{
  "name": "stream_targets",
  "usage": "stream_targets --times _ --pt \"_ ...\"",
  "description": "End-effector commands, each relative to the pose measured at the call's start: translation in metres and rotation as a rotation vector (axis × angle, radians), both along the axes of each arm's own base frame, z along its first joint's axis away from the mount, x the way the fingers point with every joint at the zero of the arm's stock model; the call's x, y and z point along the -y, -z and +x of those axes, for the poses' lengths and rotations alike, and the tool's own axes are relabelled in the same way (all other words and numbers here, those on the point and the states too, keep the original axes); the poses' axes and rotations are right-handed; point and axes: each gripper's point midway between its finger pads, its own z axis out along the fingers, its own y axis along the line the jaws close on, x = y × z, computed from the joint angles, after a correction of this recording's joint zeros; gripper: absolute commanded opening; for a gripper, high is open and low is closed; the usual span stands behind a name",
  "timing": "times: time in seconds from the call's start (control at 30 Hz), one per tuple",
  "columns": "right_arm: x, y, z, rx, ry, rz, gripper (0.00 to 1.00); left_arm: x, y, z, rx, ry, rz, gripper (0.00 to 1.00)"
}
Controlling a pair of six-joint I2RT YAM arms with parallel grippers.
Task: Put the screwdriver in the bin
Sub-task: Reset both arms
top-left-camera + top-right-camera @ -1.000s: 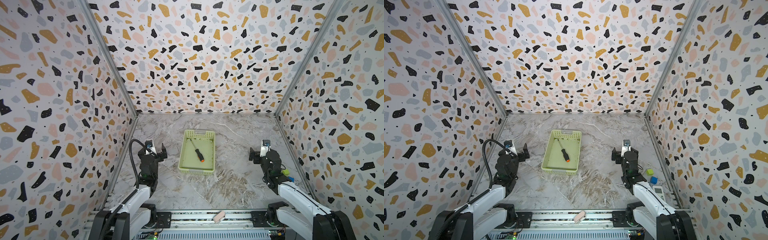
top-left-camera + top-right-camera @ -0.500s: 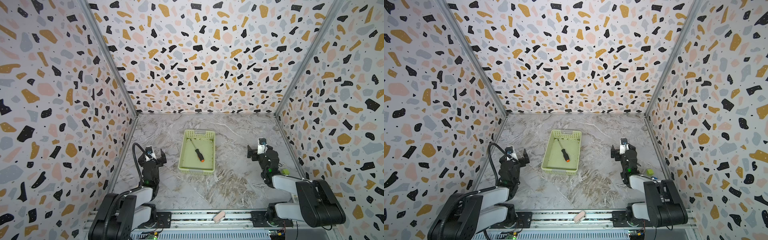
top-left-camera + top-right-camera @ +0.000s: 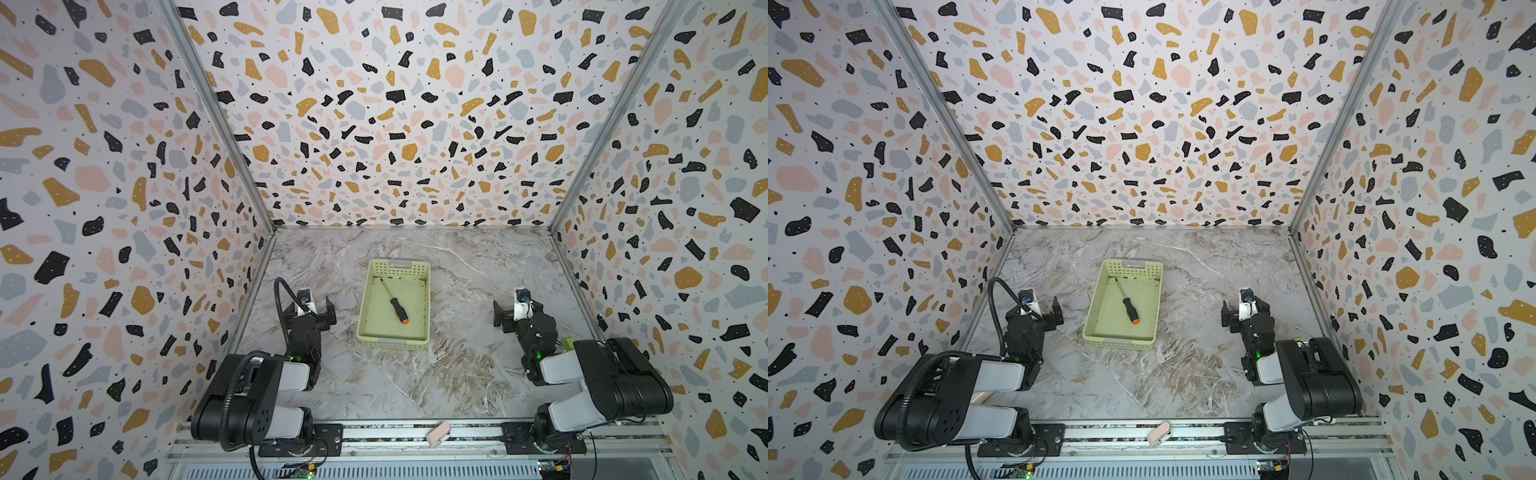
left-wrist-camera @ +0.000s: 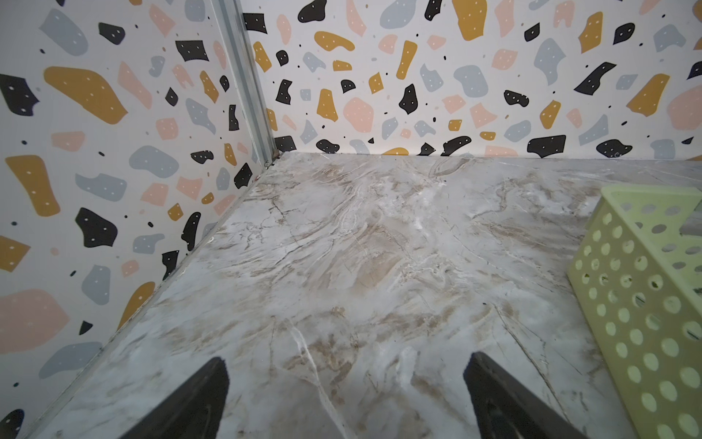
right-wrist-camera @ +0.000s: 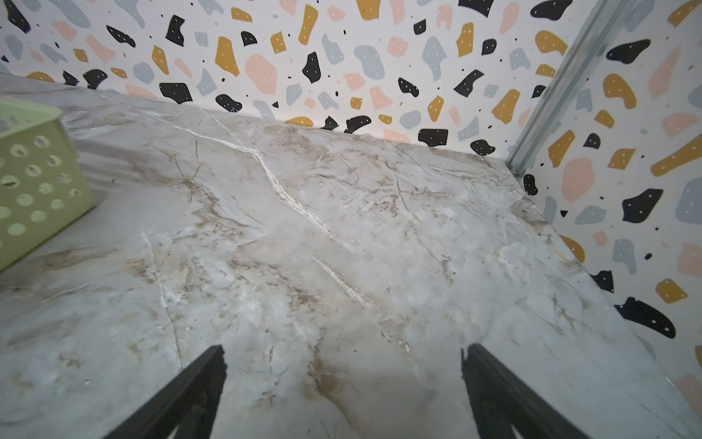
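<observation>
Top views both show the screwdriver (image 3: 393,303) lying flat on the floor of the bin (image 3: 392,343). Its thin metal tip points to the far left corner and its orange end to the near right. The bin sits in the middle of the marble table (image 3: 415,386). The screwdriver and the bin have not moved in the last second. What changed is the arms: both have folded up and pulled back toward the near edge, so their big black elbows now fill the near corners. The left gripper (image 3: 310,311) sits left of the bin and the right gripper (image 3: 517,311) sits right of it, both apart from it. Each wrist view shows two black fingers (image 4: 201,399) spread wide with only bare table between them, so neither holds anything. I think the job is done and the arms are going to rest. A small pink thing (image 3: 438,432) lies on the metal rail (image 3: 374,432) at the near edge. A little green block (image 3: 567,343) peeks out by the right arm. I can find no words, labels or brand names to read.
</observation>
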Motion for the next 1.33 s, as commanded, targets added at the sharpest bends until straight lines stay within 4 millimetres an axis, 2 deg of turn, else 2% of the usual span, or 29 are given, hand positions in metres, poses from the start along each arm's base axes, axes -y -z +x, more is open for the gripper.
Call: stream_targets --times 0.0,1.3 --pt "0.0001 -0.0238 0.0130 0.069 -0.018 0.043 0.99 0.0032 -0.0228 0.0082 0.084 0.018 0.004 1.00" --pt "0.0023 -0.0222 0.0148 0.057 -0.019 0.055 0.99 -0.0019 -0.0221 0.0087 0.082 -0.001 -0.012 1.00"
